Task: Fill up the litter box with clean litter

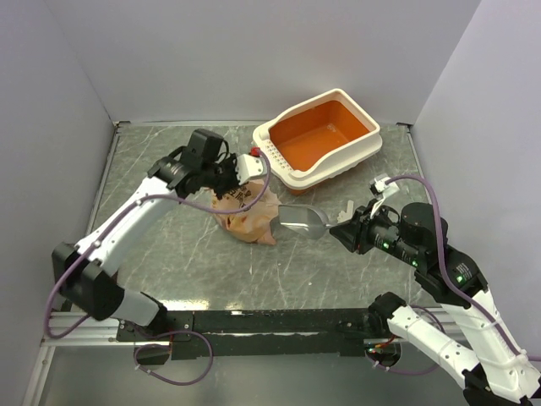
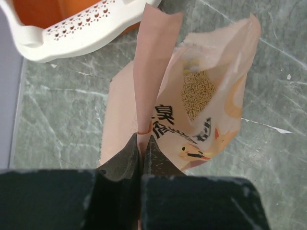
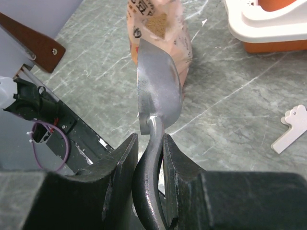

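The litter box (image 1: 279,165), orange inside with a cream-white rim, stands at the back centre; no litter shows in it. It also shows in the left wrist view (image 2: 72,33) and the right wrist view (image 3: 268,28). A pink-orange paper bag (image 1: 245,218) stands open in front of it, with clean litter (image 2: 196,96) inside, also visible in the right wrist view (image 3: 156,21). My left gripper (image 1: 239,172) (image 2: 144,143) is shut on the bag's top edge (image 2: 151,72). My right gripper (image 1: 340,228) (image 3: 149,143) is shut on the handle of a grey metal scoop (image 1: 302,222) (image 3: 158,91), whose bowl points at the bag mouth and looks empty.
A small white flat piece (image 3: 292,127) lies on the grey marbled table right of the scoop, also in the top view (image 1: 347,205). Grey walls enclose the table on three sides. A black rail (image 1: 270,321) runs along the near edge.
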Action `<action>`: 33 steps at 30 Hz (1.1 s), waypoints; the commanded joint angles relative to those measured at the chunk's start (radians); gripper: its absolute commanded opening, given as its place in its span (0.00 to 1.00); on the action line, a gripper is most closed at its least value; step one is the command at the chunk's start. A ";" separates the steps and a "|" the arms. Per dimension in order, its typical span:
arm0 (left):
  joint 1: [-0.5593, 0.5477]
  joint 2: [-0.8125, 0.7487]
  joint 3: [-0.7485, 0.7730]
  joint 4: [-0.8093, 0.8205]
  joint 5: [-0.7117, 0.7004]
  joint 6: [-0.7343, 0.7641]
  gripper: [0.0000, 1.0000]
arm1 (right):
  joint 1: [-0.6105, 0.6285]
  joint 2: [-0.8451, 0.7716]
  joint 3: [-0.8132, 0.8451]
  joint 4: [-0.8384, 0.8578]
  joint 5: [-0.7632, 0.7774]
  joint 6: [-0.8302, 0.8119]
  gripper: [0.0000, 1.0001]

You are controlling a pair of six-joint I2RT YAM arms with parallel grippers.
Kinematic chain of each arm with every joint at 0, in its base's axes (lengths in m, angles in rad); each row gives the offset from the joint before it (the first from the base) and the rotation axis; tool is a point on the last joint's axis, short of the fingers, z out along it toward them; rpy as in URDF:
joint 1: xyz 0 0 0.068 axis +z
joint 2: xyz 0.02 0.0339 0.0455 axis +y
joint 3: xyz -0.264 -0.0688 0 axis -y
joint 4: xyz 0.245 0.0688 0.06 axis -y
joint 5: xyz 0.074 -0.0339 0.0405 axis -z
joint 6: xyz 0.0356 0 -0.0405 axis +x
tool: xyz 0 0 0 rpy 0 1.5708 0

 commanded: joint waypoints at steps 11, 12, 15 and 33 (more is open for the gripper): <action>-0.199 -0.298 -0.052 -0.037 -0.424 -0.269 0.01 | 0.007 0.121 0.212 0.003 -0.061 -0.011 0.00; -0.216 -0.308 -0.057 -0.038 -0.427 -0.273 0.01 | 0.007 0.139 0.221 -0.001 -0.074 -0.010 0.00; -0.233 -0.364 -0.123 -0.003 -0.422 -0.279 0.01 | 0.006 0.182 0.262 -0.015 -0.098 -0.026 0.00; -0.265 -0.560 -0.361 0.120 -0.396 -0.339 0.01 | 0.118 0.406 0.301 0.014 -0.023 -0.057 0.00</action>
